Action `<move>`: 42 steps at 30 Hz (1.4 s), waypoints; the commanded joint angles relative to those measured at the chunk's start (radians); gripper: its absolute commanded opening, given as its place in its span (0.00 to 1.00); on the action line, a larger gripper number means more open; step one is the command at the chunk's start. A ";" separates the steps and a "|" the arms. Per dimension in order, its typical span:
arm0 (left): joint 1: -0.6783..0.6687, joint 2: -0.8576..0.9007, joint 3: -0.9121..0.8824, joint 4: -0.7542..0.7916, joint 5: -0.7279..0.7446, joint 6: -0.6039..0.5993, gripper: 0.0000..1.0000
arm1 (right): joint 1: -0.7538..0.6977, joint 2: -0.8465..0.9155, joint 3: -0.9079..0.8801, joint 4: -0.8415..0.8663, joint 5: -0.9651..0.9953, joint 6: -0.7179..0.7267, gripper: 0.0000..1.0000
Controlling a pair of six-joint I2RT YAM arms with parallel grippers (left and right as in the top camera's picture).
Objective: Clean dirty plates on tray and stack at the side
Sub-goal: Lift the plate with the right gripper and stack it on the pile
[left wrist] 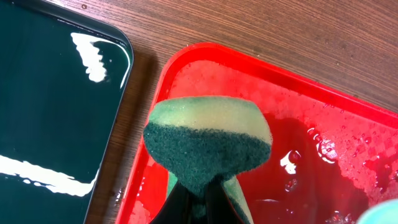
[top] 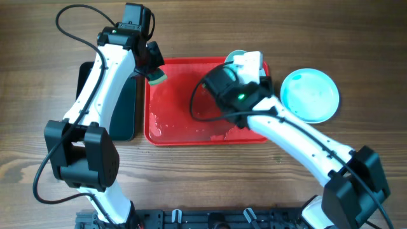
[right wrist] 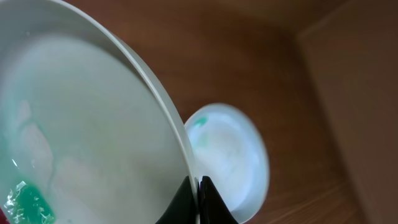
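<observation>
My right gripper [right wrist: 199,186] is shut on the rim of a cream-white plate [right wrist: 87,137] and holds it tilted; a green smear sits at its lower left. In the overhead view that gripper [top: 233,67] is over the far right of the red tray [top: 178,105], and the held plate shows only as a pale sliver [top: 236,56]. A light cyan plate [top: 310,95] lies on the table to the right of the tray; it also shows in the right wrist view [right wrist: 230,155]. My left gripper [left wrist: 205,202] is shut on a green-and-yellow sponge [left wrist: 208,140] above the tray's far left corner [top: 156,77]. No third plate shows.
The red tray [left wrist: 348,124] is wet, with drops and foam on its floor. A dark green-black tray [top: 124,108] lies on the table just left of it and also shows in the left wrist view [left wrist: 56,106]. Black cables loop over the tray.
</observation>
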 commanded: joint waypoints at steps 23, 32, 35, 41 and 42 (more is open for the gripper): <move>-0.022 0.013 -0.006 0.003 0.016 -0.018 0.04 | -0.074 -0.041 0.001 0.016 -0.707 -0.076 0.04; -0.028 0.013 -0.006 0.003 0.015 -0.015 0.04 | -0.764 -0.106 -0.027 -0.013 -1.126 -0.196 0.04; -0.028 0.013 -0.006 0.004 0.016 -0.015 0.04 | -0.919 -0.106 -0.106 0.048 -1.023 -0.208 0.04; -0.028 0.013 -0.006 0.004 0.016 -0.015 0.04 | -1.081 -0.102 -0.303 0.278 -0.988 -0.201 0.04; -0.028 0.013 -0.006 0.003 0.015 -0.015 0.04 | -1.085 -0.101 -0.331 0.324 -0.988 -0.196 0.04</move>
